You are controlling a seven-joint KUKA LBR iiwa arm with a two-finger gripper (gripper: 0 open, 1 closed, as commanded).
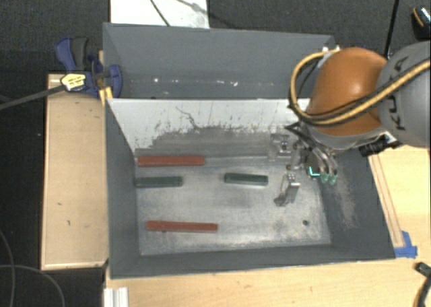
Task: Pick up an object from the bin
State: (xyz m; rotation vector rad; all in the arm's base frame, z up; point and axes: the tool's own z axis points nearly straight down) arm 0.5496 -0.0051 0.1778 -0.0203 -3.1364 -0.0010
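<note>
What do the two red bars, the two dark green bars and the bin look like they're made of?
The upper red bar and lower red bar look like matte painted wood or plastic: flat even colour, no glint. The left green bar and right green bar look similar, dull dark; which material is unclear. The bin looks like grey sheet metal, its floor scuffed and scratched.

Red bar (170, 161), dark green block (246, 179), scuffed grey bin (202, 60).
</note>
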